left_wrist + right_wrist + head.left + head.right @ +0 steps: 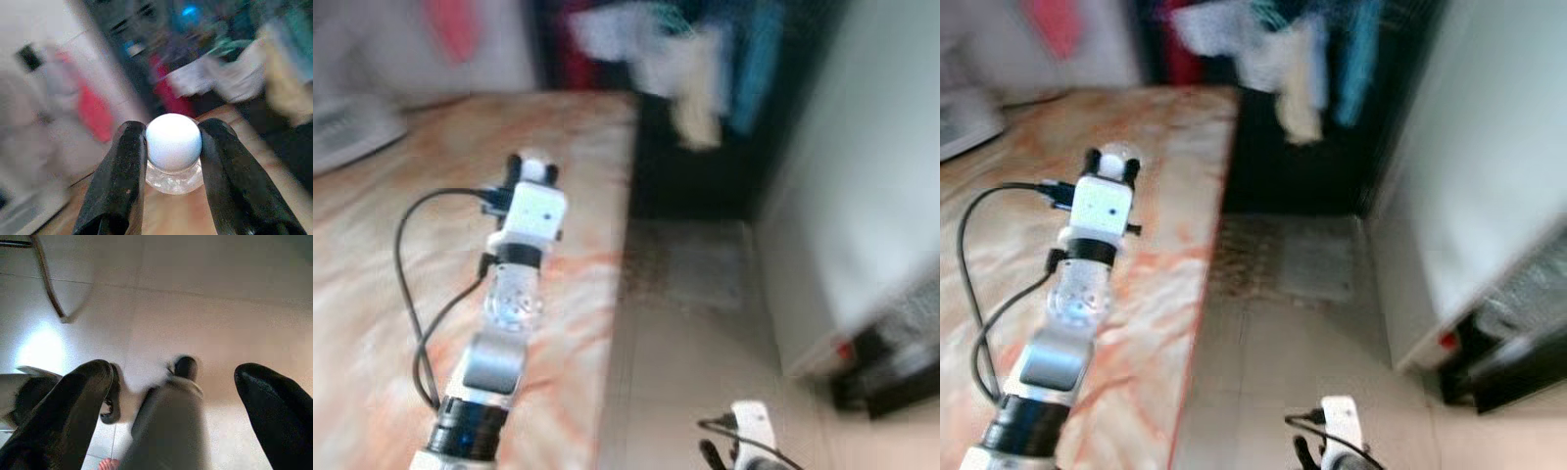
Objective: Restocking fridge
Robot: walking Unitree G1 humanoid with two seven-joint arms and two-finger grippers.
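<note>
My left arm reaches out over a marble counter (pixel 372 323). Its gripper (pixel 173 164) is shut on a clear bottle with a round white cap (pixel 173 141), one black finger (pixel 122 181) on each side of the neck. In the left eye view the cap (pixel 536 166) peeks out past the white wrist, above the counter's right half. A white fridge (pixel 867 186) stands to the right across the floor, with a dark opening low down. My right arm (pixel 749 426) hangs low, and its gripper (pixel 176 374) is open over the tiled floor.
The views are blurred. The counter's right edge (pixel 622 255) drops to a tiled floor with a grey mat (pixel 690 264). Clothes (pixel 690 59) hang in a dark gap behind. A white appliance (pixel 347 132) sits at the counter's far left. A black cable (pixel 406 284) loops beside my left arm.
</note>
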